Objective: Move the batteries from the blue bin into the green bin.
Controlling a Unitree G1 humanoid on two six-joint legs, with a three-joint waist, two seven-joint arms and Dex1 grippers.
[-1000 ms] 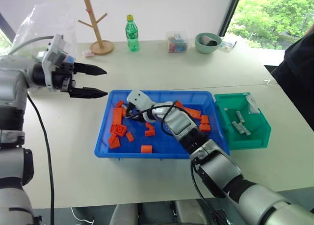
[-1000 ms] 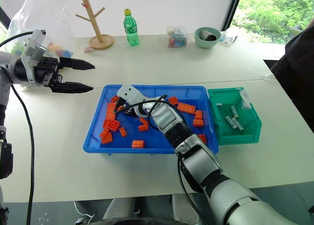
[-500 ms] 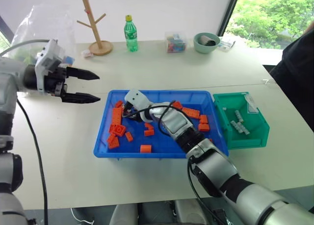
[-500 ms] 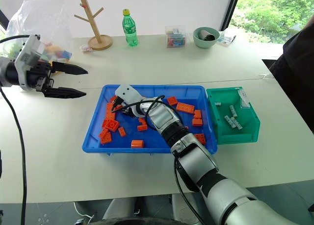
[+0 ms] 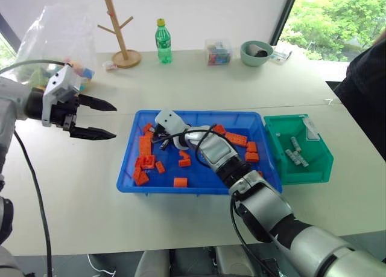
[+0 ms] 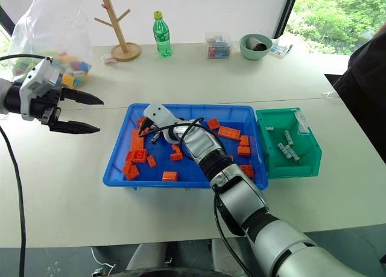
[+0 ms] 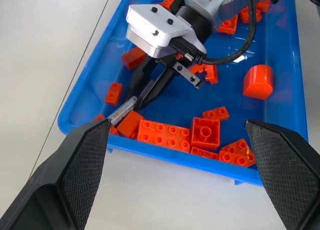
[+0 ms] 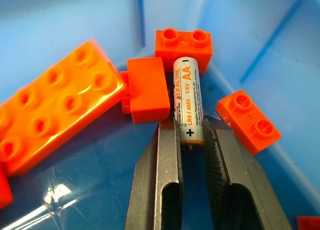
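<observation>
Right claw [image 8: 190, 140] pinching battery [image 8: 189, 109], left claw [image 7: 182, 155] agape

right tool [image 8: 190, 140] clamped, left tool [image 5: 99, 117] agape

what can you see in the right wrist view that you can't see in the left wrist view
Right wrist view alone: the battery's printed label, its end pinched between the right gripper's fingers, and a square orange brick lying against its side.

Left wrist view alone: the left gripper's wide-open fingers framing the scene, the right gripper's white housing, and the pale table beside the blue bin.

Both: the right gripper shut on the battery among orange bricks inside the blue bin.
</observation>
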